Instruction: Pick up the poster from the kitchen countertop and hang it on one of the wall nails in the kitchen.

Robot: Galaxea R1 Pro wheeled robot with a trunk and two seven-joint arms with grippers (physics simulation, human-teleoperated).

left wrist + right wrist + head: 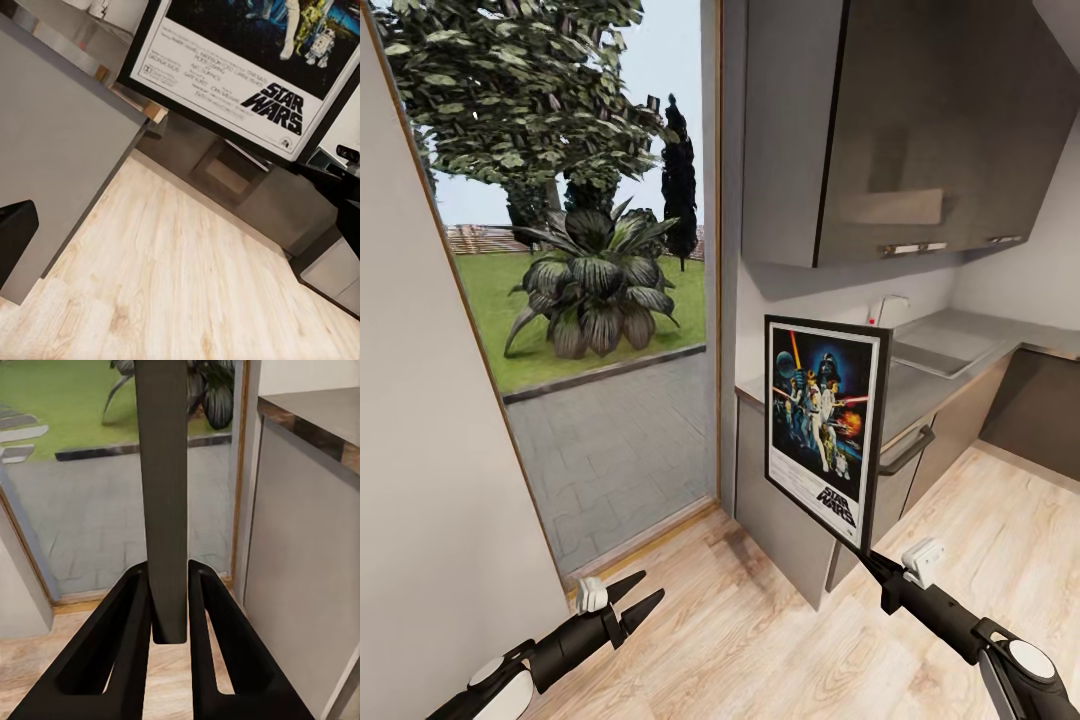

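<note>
The right gripper [872, 560] sits low in the head view, its two black fingers [206, 645] pinching the bottom edge of the poster [825, 425] so that the frame stands upright above it. In the right wrist view the poster [161, 495] shows edge-on as a dark strip rising from between the fingers. The poster is in the air, off the countertop [950, 350], in front of the end of the grey cabinet [790, 510] that carries it. The left gripper [642, 595] hangs low over the wooden floor [760, 640], fingers spread and holding nothing. The left wrist view catches the poster's lower part [247, 82] with its title lettering. Dark wall cupboards [900, 130] hang above the countertop, and a tall window [590, 280] beside it looks onto a garden.
</note>
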